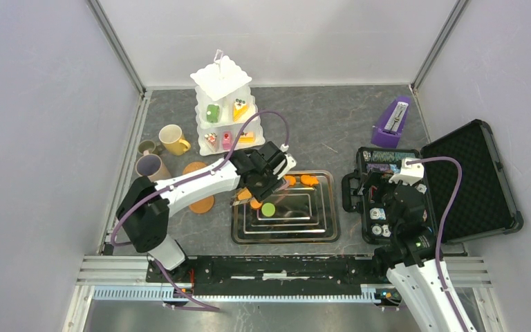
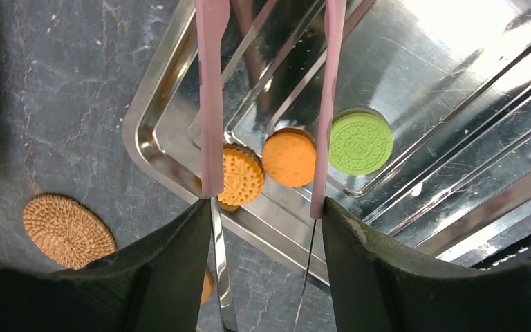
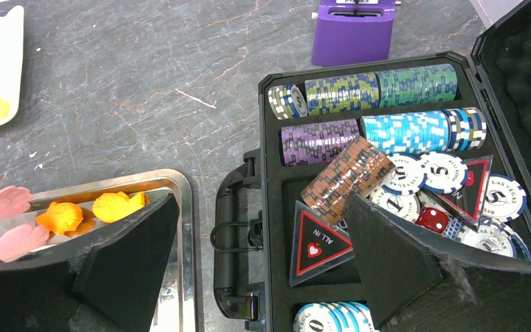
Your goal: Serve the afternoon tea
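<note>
My left end effector [image 2: 266, 207] is clamped on the tongs [image 2: 211, 104], pink shafts either side of two orange biscuits [image 2: 289, 158] in the tray [image 2: 159, 104], with the green biscuit [image 2: 361, 142] just beside them. My right end effector [image 3: 261, 204] is spread wide and holding nothing, over the chip case [image 3: 266, 180]. The stand [image 1: 222, 76] with cakes [image 1: 212, 113] sits further back on the tabletop [image 1: 332, 131].

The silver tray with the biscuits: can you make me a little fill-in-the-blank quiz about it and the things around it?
1. The tray holds several orange biscuits and a single ___ one.
2. The pink tongs are held by the tool of the ___ arm.
3. The black case of poker chips has its lid ___.
4. The metronome beyond the case is ___ in colour.

Missing words: green; left; open; purple.
</note>
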Robot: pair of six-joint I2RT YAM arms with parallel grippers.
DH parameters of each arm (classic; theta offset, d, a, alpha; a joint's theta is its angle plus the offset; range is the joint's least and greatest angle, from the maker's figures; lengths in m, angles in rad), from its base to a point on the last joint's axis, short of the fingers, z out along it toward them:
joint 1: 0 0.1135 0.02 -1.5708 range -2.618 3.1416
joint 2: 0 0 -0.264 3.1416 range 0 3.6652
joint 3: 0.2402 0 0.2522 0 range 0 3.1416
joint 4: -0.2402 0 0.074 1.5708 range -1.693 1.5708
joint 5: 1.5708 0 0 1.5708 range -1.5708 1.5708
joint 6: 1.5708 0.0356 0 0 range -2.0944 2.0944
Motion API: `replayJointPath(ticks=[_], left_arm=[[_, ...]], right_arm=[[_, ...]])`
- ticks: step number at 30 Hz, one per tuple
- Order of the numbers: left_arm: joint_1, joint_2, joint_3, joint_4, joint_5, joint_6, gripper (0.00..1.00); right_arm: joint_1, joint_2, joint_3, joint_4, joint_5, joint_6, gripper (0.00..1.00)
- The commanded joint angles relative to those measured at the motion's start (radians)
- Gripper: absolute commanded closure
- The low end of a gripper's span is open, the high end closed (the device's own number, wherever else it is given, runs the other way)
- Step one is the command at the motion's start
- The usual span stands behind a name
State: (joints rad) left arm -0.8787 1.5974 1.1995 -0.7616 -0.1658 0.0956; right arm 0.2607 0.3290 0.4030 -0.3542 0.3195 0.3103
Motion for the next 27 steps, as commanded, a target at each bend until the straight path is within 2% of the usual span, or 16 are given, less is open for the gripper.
replayJointPath(ticks=[1, 8, 18, 22, 27], left_arm=[[-0.035, 0.01, 0.027, 0.051, 0.01, 0.068, 0.36], [-0.048, 0.028, 0.039, 0.059, 0.012, 0.069, 0.36], [-0.083, 0.104, 0.058, 0.05, -0.023, 0.069, 0.45], [-0.089, 0.122, 0.069, 0.042, -0.046, 0.068, 0.39], [-0.094, 0.138, 0.081, 0.038, -0.057, 0.061, 0.41]], right_arm=[[-0.002, 0.008, 0.024, 0.028, 0.01, 0.004, 0.02], [-0.002, 0.013, 0.016, 0.035, 0.007, 0.003, 0.02], [-0.001, 0.012, 0.012, 0.038, 0.006, 0.007, 0.02], [-0.001, 0.015, 0.008, 0.043, 0.005, 0.009, 0.02], [-0.002, 0.015, 0.01, 0.045, 0.0, 0.008, 0.02]])
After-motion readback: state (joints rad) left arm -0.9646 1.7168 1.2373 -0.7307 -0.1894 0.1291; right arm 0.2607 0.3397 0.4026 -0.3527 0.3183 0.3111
